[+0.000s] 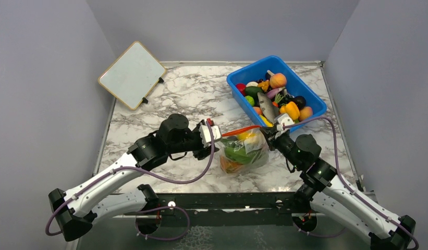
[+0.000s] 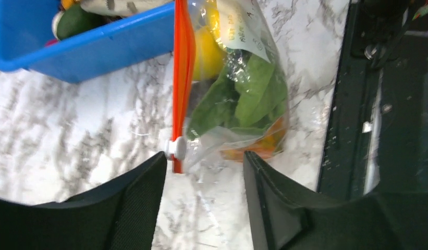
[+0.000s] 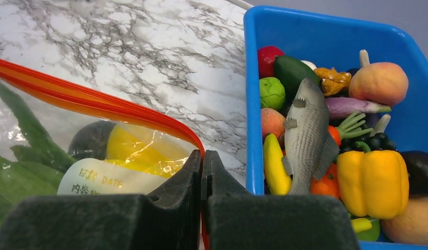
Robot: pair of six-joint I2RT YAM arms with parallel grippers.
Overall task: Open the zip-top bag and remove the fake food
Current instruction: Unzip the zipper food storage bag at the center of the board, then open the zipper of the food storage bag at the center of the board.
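The zip-top bag hangs from my right gripper between both arms, with its red-orange zip strip held at the right end only. Inside it is fake food: a green leaf, a yellow piece and an orange piece. My left gripper is open at the strip's left end. The white slider sits just off its left fingertip and is not pinched. My right gripper is shut on the strip's other end, beside the bag's date label.
A blue bin full of toy fruit, vegetables and a grey fish stands just behind the bag at the right. A whiteboard leans at the back left. The table's dark front rail runs close to the bag.
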